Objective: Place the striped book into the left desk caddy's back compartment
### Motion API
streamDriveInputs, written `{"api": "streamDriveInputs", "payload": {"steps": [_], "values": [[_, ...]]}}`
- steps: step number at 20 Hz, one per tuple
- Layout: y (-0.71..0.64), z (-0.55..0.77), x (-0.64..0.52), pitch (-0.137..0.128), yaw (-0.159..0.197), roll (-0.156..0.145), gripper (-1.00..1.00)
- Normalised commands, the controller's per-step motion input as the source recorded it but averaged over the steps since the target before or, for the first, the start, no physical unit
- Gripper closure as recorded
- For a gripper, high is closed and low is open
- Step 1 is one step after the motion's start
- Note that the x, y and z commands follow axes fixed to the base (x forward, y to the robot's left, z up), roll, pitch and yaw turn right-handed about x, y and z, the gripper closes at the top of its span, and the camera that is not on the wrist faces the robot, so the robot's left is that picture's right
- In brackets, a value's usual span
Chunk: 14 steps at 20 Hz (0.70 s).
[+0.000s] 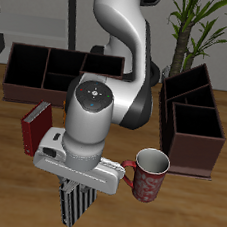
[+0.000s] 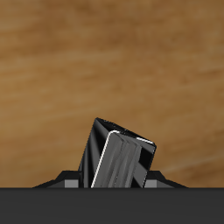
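my gripper point(image 1: 75, 194) is clenched on the striped book point(image 1: 73, 203), which hangs above the table's front edge beside the red mug point(image 1: 148, 175). the left desk caddy point(image 1: 193, 116) sits well apart, farther back. i should lift clear of the mug, keep the book from tilting, and line it up with the back compartment point(image 1: 186, 86) before lowering.

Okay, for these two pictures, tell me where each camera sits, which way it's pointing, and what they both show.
Exterior view: sits in front of the table and above it, looking down and back at the arm; it takes in the gripper holding the striped book, the red mug, the red book and the left desk caddy.
Wrist view: rides on the gripper, looking along it at the wooden table; the gripper's dark body edges and the held striped book show.
Shared: the striped book and the tabletop.
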Motion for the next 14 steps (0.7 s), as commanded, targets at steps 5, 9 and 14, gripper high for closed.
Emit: {"api": "streamDriveInputs", "payload": {"steps": [5, 9, 14], "values": [[0.0, 0.07, -0.01, 0.0, -0.007, -0.011, 1.0], [0.03, 0.28, -0.08, -0.017, -0.013, -0.017, 1.0], [-0.08, 0.5, -0.21, -0.012, 0.013, -0.065, 1.0]]}}
